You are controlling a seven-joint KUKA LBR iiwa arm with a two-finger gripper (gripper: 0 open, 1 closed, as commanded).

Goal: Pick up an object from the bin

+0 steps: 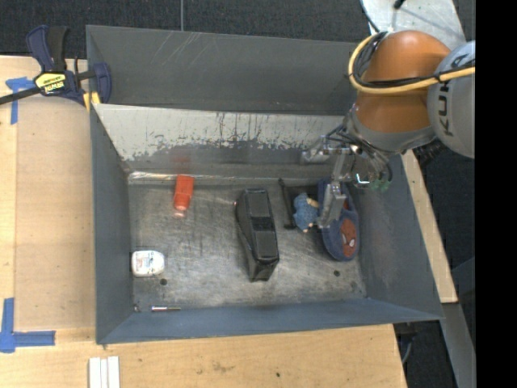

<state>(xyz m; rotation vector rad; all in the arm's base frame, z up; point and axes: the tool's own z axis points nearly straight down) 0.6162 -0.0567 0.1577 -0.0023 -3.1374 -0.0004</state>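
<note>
My gripper (329,210) hangs low at the right side of the bin floor, under the arm's orange cover. It stands right over a blue oval thing with a red patch (342,234) that lies against the right wall. A small light-blue figure (304,213) sits just left of the gripper, touching or nearly touching it. Further left, a long black stapler-like block (258,233) lies lengthwise in the middle of the floor.
A small orange bottle (183,194) lies at the back left of the floor. A white round thing (148,263) rests near the front left corner. The bin's sloping walls rise close behind and to the right of the gripper.
</note>
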